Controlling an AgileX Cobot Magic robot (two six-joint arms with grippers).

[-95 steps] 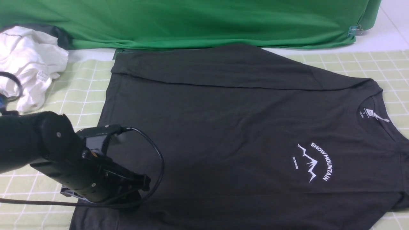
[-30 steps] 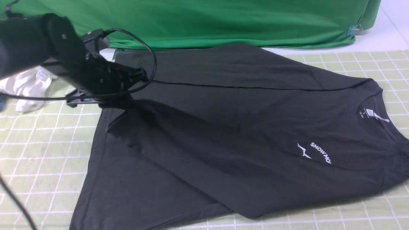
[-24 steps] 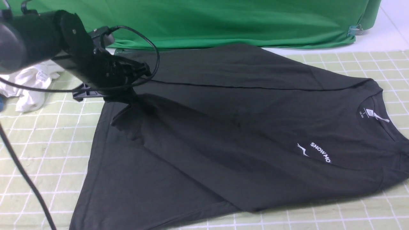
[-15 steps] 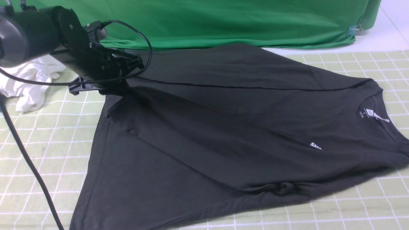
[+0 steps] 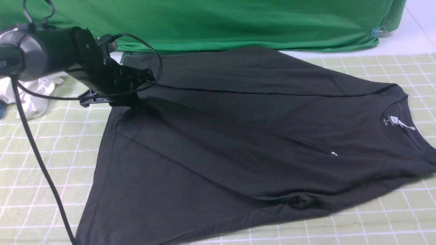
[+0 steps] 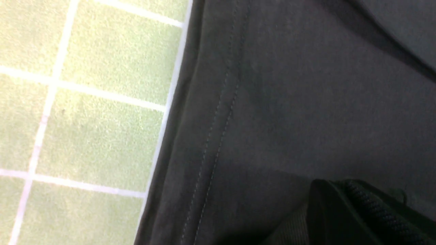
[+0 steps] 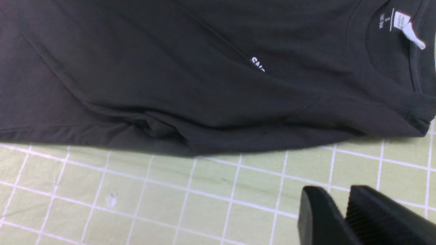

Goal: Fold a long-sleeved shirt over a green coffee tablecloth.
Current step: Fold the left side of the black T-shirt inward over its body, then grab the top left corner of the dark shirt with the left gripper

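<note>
Front view has my left gripper (image 5: 124,100) low at the far left corner of the large charcoal knit long-sleeved shirt (image 5: 238,136), its fingertips down on the fabric near the hem; I cannot tell whether its jaws are parted or pinching the cloth. In the left wrist view one dark ribbed finger (image 6: 357,214) rests against the shirt beside a double-stitched hem. The shirt lies spread on the pale yellow-green tablecloth with a white grid (image 5: 44,149), collar and white neck label (image 5: 395,119) toward my right. Its near part is folded up over the chest, so only the first white letters of the print (image 5: 335,154) show, and a small bunched wrinkle (image 5: 301,200) sits at the near edge. My right gripper (image 7: 344,197) hangs over bare tablecloth just beside that near edge, touching nothing, fingers close together; whether they quite meet I cannot tell. Crumpled white garment (image 5: 30,102) lies behind my left arm, and plain deep-green fabric (image 5: 221,23) runs along the far side.
</note>
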